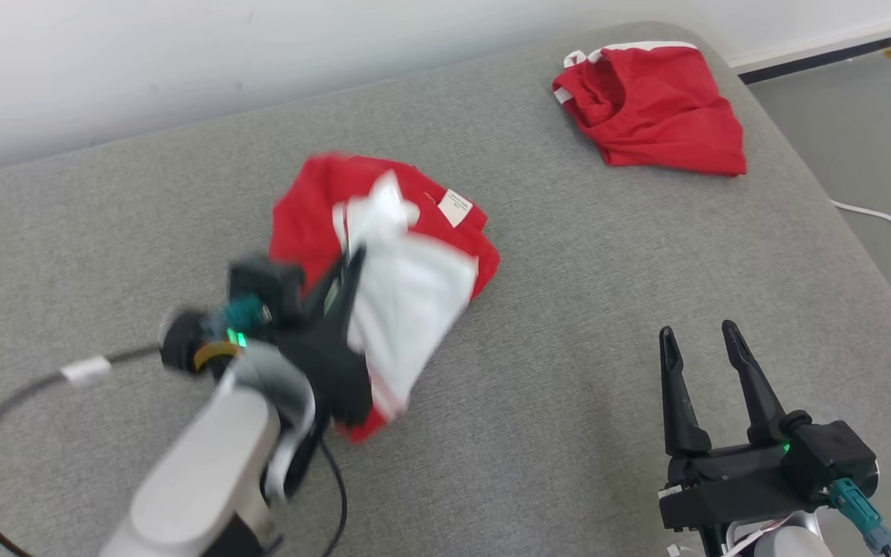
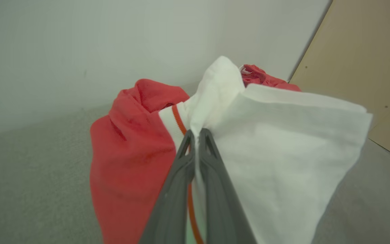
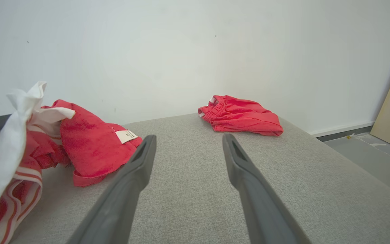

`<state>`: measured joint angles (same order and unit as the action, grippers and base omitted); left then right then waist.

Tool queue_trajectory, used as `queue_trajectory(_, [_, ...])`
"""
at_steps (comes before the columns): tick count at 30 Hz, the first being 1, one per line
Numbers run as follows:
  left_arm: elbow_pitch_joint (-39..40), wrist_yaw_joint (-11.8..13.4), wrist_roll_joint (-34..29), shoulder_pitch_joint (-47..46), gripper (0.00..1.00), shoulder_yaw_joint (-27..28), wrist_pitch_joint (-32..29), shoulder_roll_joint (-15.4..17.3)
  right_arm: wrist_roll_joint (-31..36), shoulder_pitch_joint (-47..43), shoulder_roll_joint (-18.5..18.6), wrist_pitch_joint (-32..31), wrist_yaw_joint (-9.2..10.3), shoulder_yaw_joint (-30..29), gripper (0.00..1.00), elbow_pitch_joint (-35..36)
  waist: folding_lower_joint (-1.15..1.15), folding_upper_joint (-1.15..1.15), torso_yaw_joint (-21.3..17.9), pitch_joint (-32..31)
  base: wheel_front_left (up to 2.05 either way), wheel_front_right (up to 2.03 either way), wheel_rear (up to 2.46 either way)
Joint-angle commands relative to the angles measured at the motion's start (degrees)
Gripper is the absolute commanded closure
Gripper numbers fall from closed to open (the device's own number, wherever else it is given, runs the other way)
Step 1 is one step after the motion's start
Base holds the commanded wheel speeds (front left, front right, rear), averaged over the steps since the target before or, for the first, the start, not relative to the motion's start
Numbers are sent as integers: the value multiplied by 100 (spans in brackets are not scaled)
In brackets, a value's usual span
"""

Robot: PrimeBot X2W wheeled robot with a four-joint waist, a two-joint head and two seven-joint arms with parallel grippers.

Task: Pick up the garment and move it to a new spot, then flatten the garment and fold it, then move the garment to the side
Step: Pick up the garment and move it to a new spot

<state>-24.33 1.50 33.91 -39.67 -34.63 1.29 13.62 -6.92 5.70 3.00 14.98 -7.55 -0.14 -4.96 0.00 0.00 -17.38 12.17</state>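
The garment (image 1: pixel 407 294) is a red piece with a white panel and red-and-white striped trim, bunched at the middle of the grey cushion (image 1: pixel 569 348). My left gripper (image 1: pixel 353 259) is shut on its white part and holds that part raised off the cushion, blurred in the head view. In the left wrist view the two fingers pinch the white cloth (image 2: pixel 283 142), with the red cloth (image 2: pixel 130 145) hanging to the left. My right gripper (image 1: pixel 699 334) stands open and holds nothing, low at the right, apart from the garment (image 3: pixel 90 149).
A second red garment (image 1: pixel 654 108) with white trim lies folded at the cushion's far right corner (image 3: pixel 242 117). A white wall runs behind. Grey floor and a white cable (image 1: pixel 890 224) lie beyond the cushion's right edge. A tan panel (image 2: pixel 367 67) stands at the right.
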Motion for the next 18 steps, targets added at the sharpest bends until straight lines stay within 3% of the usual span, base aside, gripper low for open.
queue_trajectory(1, [-119, -13, 35, 145, 100, -14, 44, -49, 0, 23, -23, 27, 14, -3, 0, -4, 0, 0, 33, 11, 0, 0, 0])
queue_trajectory(2, [-284, -31, 25, 203, 100, -47, 81, -65, 8, 33, -23, 26, 15, -5, 0, -16, 0, 0, 54, 13, 0, 0, 0])
queue_trajectory(3, [-445, -41, -7, 251, 89, -97, 98, -79, 13, 47, -24, 26, 15, 4, 0, -27, 0, 0, 73, 14, 0, 0, 0])
queue_trajectory(4, [-728, -57, -88, 312, 0, -216, 150, -135, 28, 68, -23, 26, 15, 19, 0, -52, 0, 0, 114, -1, 0, 0, 0])
queue_trajectory(11, [-755, -65, -70, 72, 0, -108, 808, -346, 89, -24, -22, 26, 15, -123, 0, -34, 0, 0, 422, -241, 0, 0, 0])
queue_trajectory(18, [-251, 182, -343, 37, 0, 32, 1120, 93, 103, -162, -22, 26, 15, -245, 0, 57, 0, 0, 886, -483, 0, 0, 0])
